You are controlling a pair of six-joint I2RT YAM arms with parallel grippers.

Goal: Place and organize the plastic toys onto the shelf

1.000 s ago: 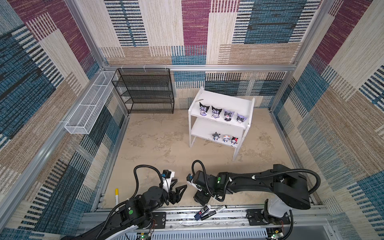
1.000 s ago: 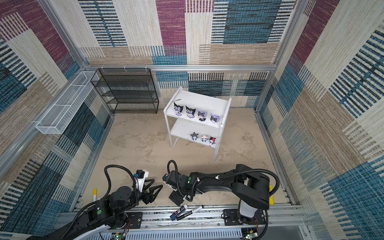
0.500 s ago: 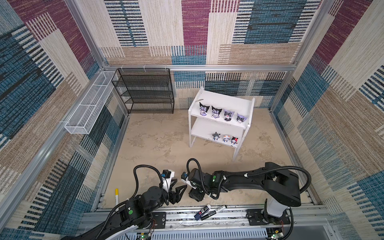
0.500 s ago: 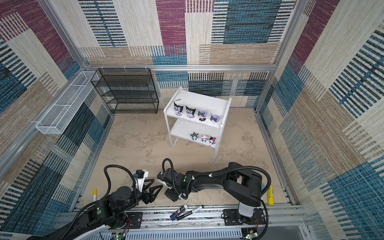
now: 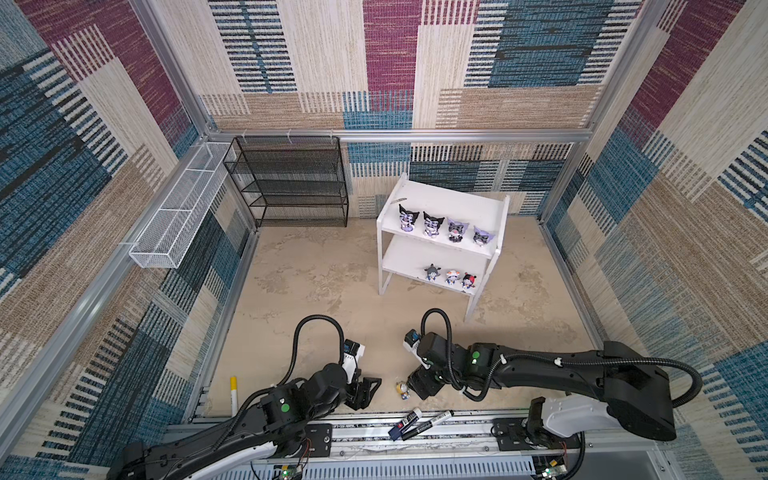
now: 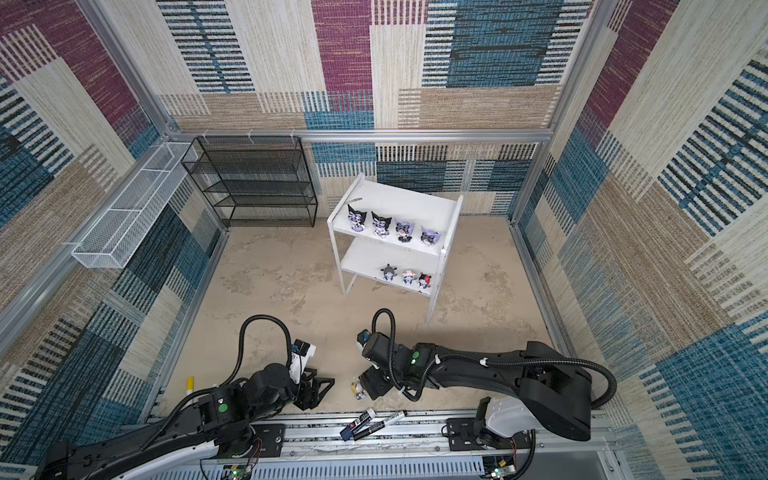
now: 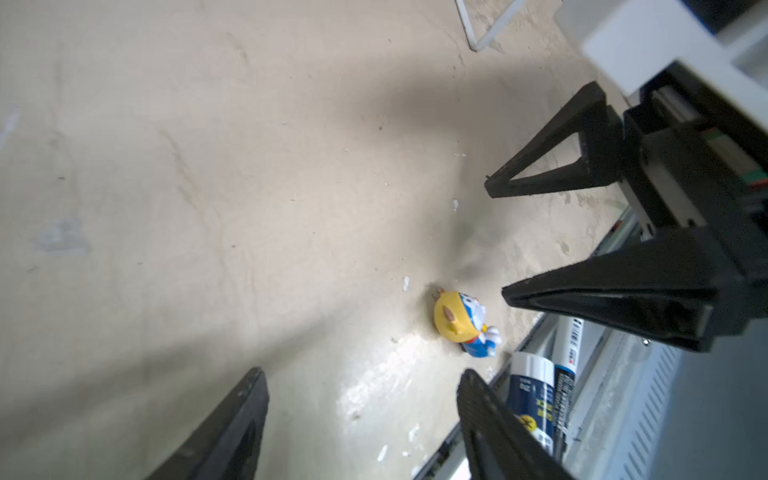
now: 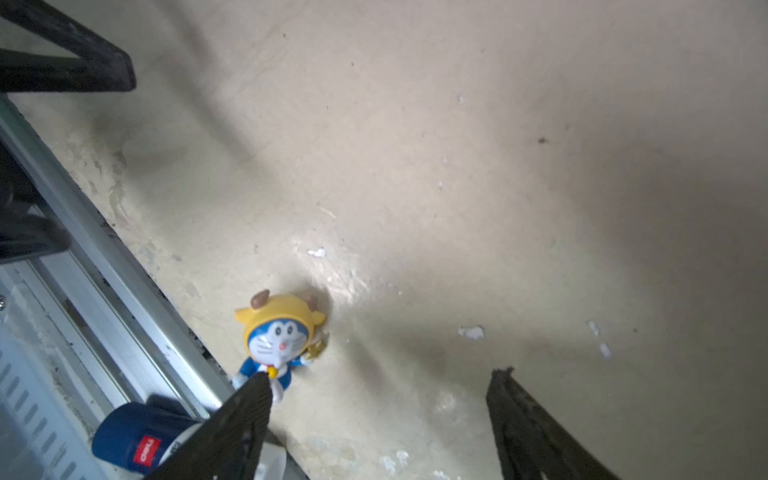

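Trouble may come from the last toy [image 8: 278, 336], which lies on the desk [image 8: 457, 145] beside the metal rail [image 8: 124, 270], not between my right fingers [image 8: 245, 419] but just beside one tip. Those fingers are spread and hold nothing, so closing here would miss, or the tip would push the toy onto the rail among the pens [image 8: 133, 436]. My left fingers [image 7: 232, 428], also spread and empty, hover near, and the two pairs could knock together before this toy reaches the shelf [image 5: 440, 195].
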